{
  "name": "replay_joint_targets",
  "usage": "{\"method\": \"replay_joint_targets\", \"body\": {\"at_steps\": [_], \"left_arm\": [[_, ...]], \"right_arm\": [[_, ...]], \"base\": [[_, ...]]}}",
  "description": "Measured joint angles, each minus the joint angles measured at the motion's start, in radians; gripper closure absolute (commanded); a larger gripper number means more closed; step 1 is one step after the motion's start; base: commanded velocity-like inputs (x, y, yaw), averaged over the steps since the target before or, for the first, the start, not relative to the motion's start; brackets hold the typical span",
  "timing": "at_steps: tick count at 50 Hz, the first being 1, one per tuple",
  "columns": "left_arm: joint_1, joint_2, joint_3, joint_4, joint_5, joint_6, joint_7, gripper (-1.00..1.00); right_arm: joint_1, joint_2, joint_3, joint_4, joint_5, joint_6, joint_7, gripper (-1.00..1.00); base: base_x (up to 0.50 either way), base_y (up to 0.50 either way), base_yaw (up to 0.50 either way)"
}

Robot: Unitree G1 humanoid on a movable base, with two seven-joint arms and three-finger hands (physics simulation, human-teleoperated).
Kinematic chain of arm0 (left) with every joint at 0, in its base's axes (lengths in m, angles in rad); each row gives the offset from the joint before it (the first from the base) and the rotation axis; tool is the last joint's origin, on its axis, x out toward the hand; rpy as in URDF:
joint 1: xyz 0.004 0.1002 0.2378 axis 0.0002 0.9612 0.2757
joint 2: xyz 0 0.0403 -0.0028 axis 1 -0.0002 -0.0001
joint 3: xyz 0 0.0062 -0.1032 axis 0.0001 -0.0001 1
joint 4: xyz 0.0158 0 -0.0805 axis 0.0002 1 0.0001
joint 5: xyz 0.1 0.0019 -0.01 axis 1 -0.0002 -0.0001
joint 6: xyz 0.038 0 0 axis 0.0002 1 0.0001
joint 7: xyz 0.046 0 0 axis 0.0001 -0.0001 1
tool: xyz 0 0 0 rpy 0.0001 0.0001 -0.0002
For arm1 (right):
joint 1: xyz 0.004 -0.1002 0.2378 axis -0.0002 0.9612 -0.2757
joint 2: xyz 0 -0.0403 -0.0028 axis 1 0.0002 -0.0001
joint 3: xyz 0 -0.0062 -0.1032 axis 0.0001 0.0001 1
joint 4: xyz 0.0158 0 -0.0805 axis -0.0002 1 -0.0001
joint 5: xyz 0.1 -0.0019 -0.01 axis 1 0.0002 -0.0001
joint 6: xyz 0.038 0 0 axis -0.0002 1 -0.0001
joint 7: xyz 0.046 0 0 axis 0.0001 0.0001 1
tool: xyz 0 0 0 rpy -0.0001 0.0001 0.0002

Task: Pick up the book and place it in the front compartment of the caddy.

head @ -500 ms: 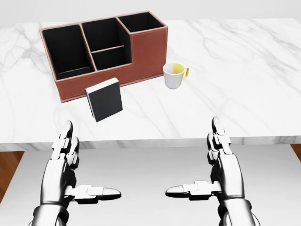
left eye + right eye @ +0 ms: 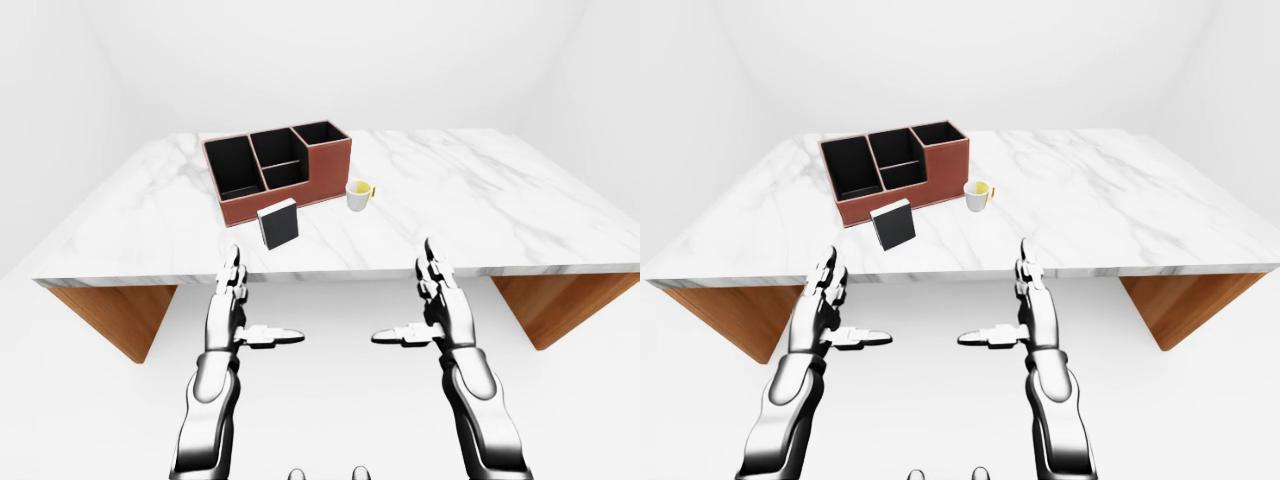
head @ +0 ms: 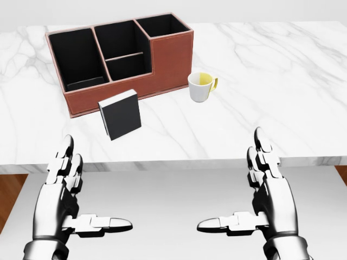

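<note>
surface [image 2: 470, 215]: white marble, wood-sided, set in a plain white room | book [image 3: 120, 114]: stood upright just below caddy [image 3: 162, 65] in head view | mug [image 3: 201, 86]: right of caddy | left hand [image 3: 68, 189], right hand [image 3: 268, 189]: held spread wide, empty, below the surface edge

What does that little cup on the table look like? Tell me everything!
The cup is a small white mug with a yellow inside and a yellow handle sticking out to the head view's right. It looks like smooth ceramic. It stands upright on the white marble table, just right of the brown caddy, not touching it. It seems to hold nothing, and neither hand is near it.
</note>
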Motion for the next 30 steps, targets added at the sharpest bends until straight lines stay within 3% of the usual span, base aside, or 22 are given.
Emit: {"method": "replay_joint_targets", "body": {"at_steps": [7, 30], "left_arm": [[0.023, 0.001, 0.014, -0.08, -0.012, 0.033, -0.009, -1.0], [0.06, 0.001, 0.066, -0.248, -0.042, 0.033, -0.026, -1.0]], "right_arm": [[0.038, 0.003, -0.002, -0.104, 0.002, 0.0, 0.011, -1.0], [0.14, 0.013, 0.003, -0.389, -0.012, 0.0, 0.029, -1.0]], "base": [[0.0, 0.0, 0.0], [0.0, 0.0, 0.0]]}}
